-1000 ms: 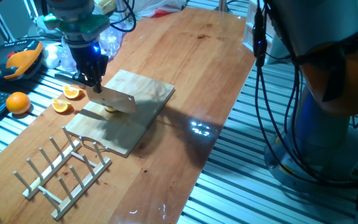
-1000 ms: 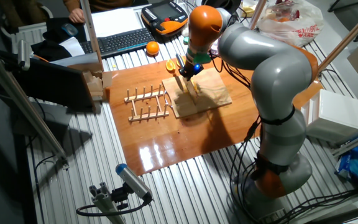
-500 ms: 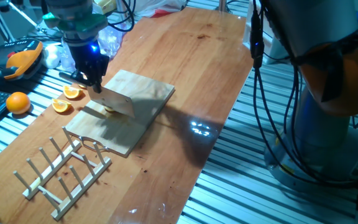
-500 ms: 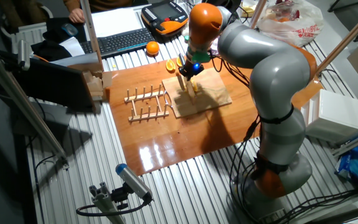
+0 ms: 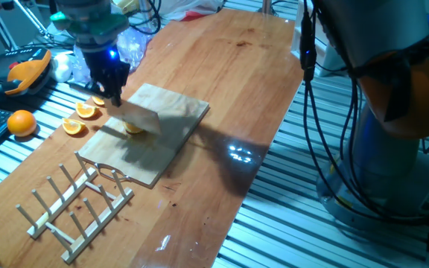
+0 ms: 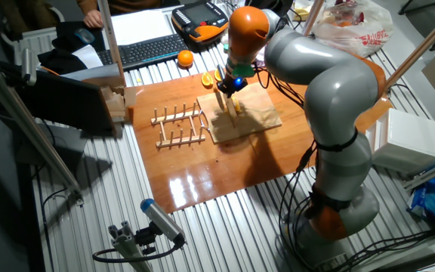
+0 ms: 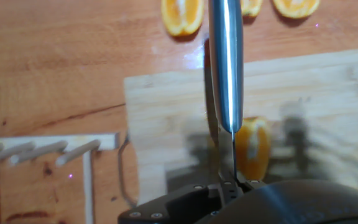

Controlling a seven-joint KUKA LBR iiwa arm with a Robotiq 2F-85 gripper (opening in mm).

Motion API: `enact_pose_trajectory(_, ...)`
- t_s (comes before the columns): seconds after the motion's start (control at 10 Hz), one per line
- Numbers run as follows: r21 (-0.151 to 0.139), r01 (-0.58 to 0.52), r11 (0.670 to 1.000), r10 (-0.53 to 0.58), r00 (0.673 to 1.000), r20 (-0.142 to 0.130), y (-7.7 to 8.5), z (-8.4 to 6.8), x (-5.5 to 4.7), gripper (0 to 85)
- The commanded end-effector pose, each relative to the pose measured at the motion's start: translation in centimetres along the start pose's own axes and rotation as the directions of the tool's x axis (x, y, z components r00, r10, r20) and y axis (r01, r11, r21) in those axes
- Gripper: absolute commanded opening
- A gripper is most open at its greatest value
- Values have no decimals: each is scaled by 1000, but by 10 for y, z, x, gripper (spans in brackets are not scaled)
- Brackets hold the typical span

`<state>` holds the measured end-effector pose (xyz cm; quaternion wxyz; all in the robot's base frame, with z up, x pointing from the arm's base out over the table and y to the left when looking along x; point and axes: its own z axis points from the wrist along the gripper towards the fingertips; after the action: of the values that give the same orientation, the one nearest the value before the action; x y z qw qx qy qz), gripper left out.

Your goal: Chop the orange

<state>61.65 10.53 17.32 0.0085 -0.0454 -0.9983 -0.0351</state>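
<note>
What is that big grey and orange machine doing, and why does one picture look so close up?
It is a robot arm, a machine that bends a bit like your own arm. At its tip sits the end effector, two fingers shut on a knife.

Two pictures come from cameras standing at different sides of the table. The close-up picture comes from a camera on the robot's hand, looking down along the knife's blade.

On the wooden table lies a cutting board with a small orange wedge on it; the blade is right beside that wedge. More orange slices lie next to the board, and a whole orange sits just off the table. The wooden rack with pegs is a dish rack.
</note>
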Motion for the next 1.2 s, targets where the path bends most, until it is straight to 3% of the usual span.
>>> enact_pose_trajectory(0.0, -3, -20, 1000, 20, 1000, 3, -14, -2, -4, 0)
enact_pose_trajectory(0.1, 14, -49, 999, 49, 999, 13, -17, -4, -5, 0)
enact_pose_trajectory(0.2, 8, -49, 999, 49, 999, 15, -22, -6, -7, 0)
enact_pose_trajectory(0.3, -22, -44, 999, 44, 999, 8, -24, -3, -7, 0)
enact_pose_trajectory(0.5, 13, -5, 1000, 4, 1000, 25, -25, 0, -8, 0)
enact_pose_trajectory(0.6, 18, 0, 1000, 0, 1000, 25, -27, 1, -8, 0)
enact_pose_trajectory(1.1, 2, -6, 1000, 6, 999, 47, -31, 22, -16, 0)
